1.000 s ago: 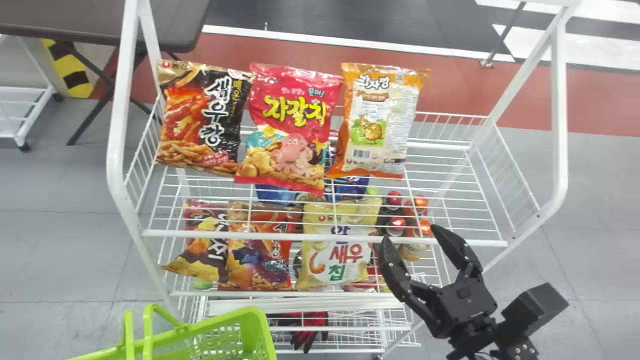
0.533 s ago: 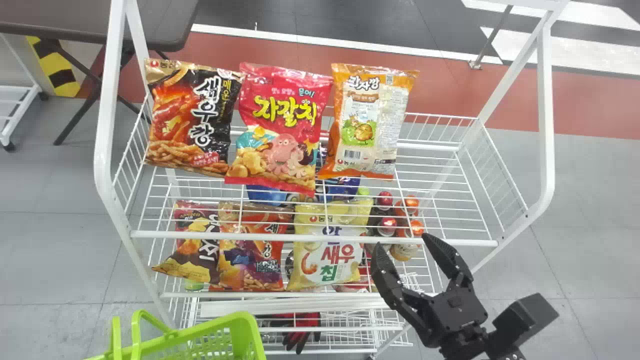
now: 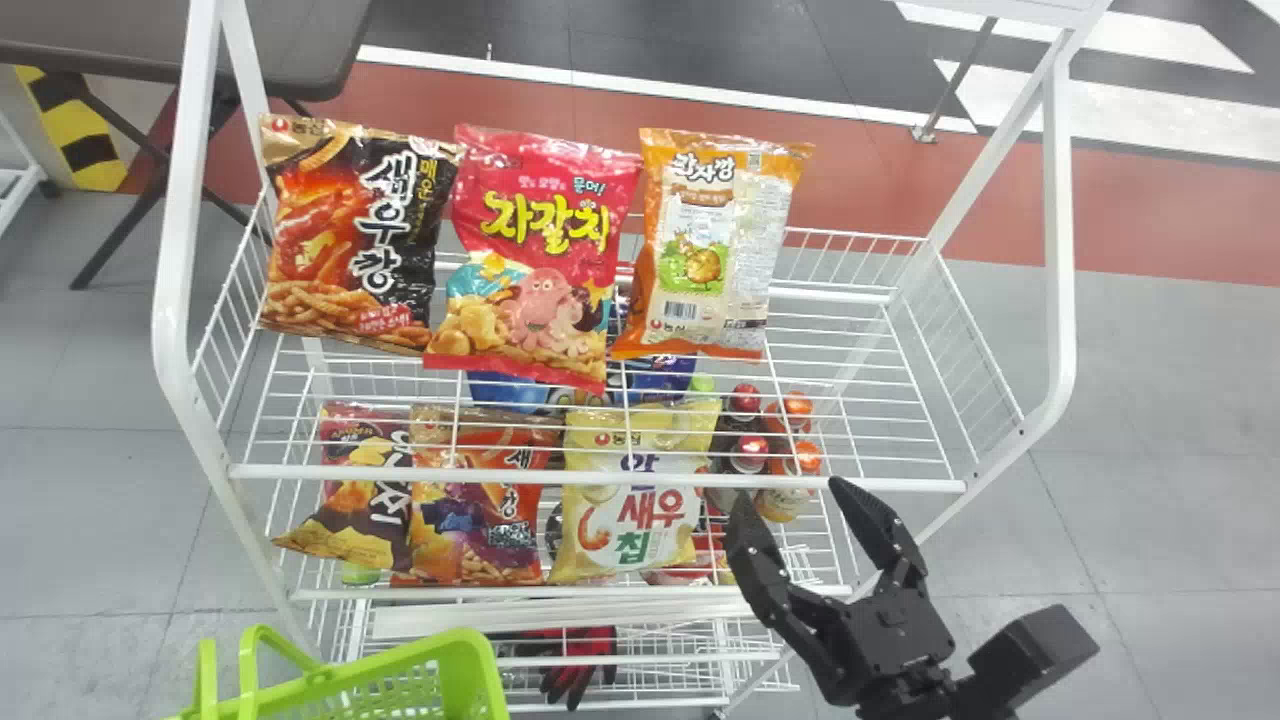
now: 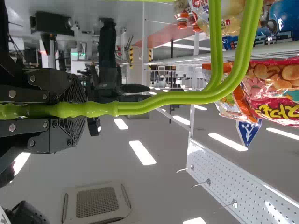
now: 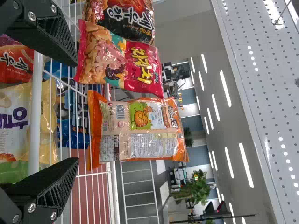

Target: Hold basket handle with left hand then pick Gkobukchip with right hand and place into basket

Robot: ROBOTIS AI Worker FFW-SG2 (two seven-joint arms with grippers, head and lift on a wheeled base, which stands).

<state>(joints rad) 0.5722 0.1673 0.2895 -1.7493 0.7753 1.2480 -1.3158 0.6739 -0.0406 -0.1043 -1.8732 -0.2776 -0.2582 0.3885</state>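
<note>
In the head view, my right gripper (image 3: 788,490) stands open at the upper shelf's front rail, right of the pale shrimp-chip bag (image 3: 640,490). The right wrist view has that gripper (image 5: 77,112) with its fingers apart, facing an orange-and-cream bag (image 5: 140,133), nothing between them. My left gripper (image 4: 84,110) is closed around the green basket handle (image 4: 173,99). The green basket (image 3: 430,652) is at the bottom left of the head view, before the rack. Several snack bags stand on the rack; which one is the Gkobukchip I cannot tell.
The white wire rack (image 3: 600,480) holds a black-and-red bag (image 3: 350,235), a pink bag (image 3: 535,255) and the orange-and-cream bag (image 3: 710,245) on top. Lower stand a dark yellow bag (image 3: 360,490), a red-purple bag (image 3: 480,500) and bottles (image 3: 745,450). Red-black gloves (image 3: 580,660) lie underneath.
The rack, its bags and the basket have shifted left in the head view. My right gripper has shifted left less and slightly down, still open, so it stands farther right along the rack.
</note>
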